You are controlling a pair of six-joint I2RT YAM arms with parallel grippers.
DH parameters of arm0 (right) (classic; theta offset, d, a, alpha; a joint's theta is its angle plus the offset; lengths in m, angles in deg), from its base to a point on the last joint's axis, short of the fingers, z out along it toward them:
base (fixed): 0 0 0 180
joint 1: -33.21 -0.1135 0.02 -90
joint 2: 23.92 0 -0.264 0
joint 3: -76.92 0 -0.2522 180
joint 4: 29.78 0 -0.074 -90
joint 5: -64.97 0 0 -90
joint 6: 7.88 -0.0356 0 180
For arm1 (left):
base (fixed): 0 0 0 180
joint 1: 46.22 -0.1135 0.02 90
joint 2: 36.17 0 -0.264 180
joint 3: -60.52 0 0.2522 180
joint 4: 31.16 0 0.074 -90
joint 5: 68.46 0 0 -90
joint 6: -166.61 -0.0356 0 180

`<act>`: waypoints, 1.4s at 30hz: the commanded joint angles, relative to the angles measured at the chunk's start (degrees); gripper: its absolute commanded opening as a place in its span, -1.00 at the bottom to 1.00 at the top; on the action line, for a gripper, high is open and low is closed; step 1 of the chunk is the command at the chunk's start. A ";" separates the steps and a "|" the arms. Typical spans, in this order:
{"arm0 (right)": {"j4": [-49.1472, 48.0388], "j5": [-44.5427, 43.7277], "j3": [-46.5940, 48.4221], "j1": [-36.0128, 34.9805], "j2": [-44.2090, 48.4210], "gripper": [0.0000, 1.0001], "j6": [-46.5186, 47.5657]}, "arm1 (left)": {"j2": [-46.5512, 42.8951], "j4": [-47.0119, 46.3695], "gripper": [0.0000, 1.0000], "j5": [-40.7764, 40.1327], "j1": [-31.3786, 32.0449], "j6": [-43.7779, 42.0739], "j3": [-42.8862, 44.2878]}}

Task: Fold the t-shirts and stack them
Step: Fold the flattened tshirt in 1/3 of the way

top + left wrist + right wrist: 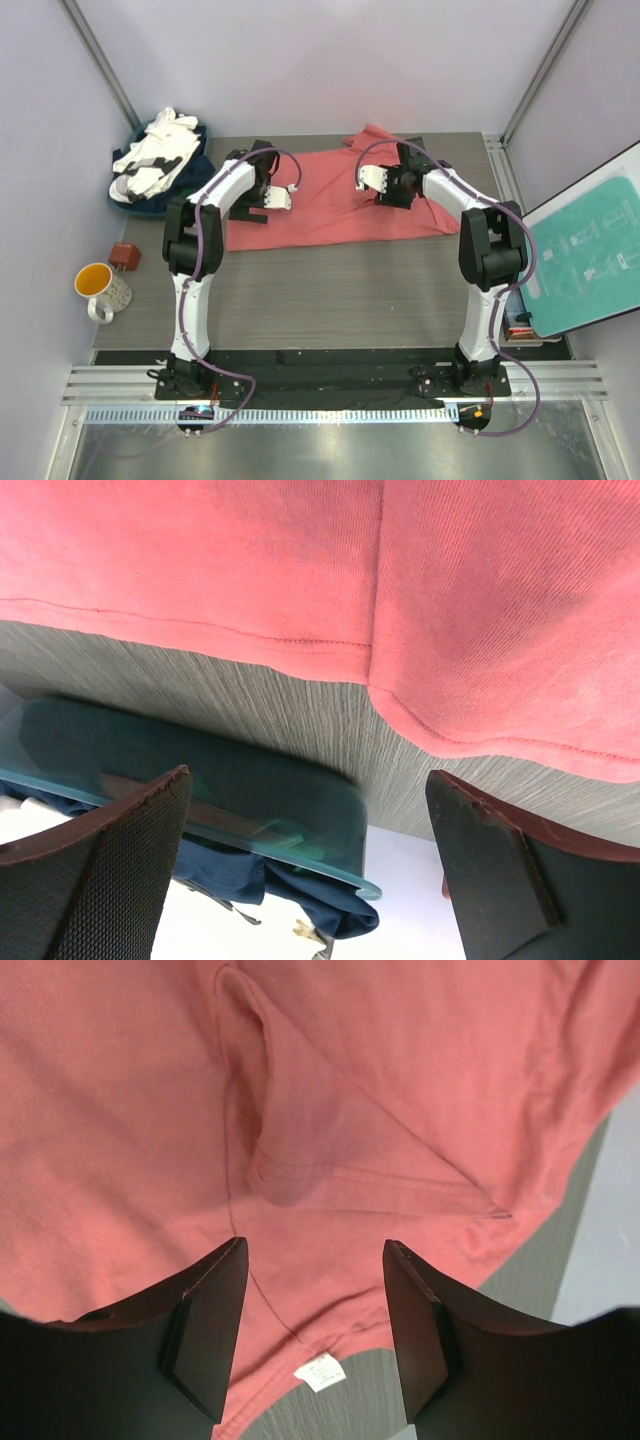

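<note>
Nearest the viewer, both arm bases sit at the table's [330, 300] near edge, with bare grey wood between them. An orange-lined mug [100, 288] stands off to the near left.

Farther back, a coral-red t-shirt [330, 205] lies spread flat across the middle, hem to the left and collar to the right. The left gripper [308, 780] hangs over the hem [200, 630], fingers spread wide and holding nothing. The right gripper [315, 1245] hovers over the collar end, just beyond the white neck tag [320, 1372]. Its fingers are about half apart, with cloth showing through the gap. It seems to pinch nothing, though the tips may brush the fabric.

At the far left corner, the white and navy t-shirts [155, 160] sit heaped together.

The step in hand looks like gripping the red shirt for its first fold. To fold cleanly, each gripper should catch only the top edge, then both should lift evenly so the crease runs straight.
</note>
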 commanded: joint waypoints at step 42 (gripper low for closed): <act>-33.87 -8.27 2.39 -5.51 -12.81 -0.29 -0.33 | -0.54 -2.90 1.00 0.39 -0.23 -1.51 0.07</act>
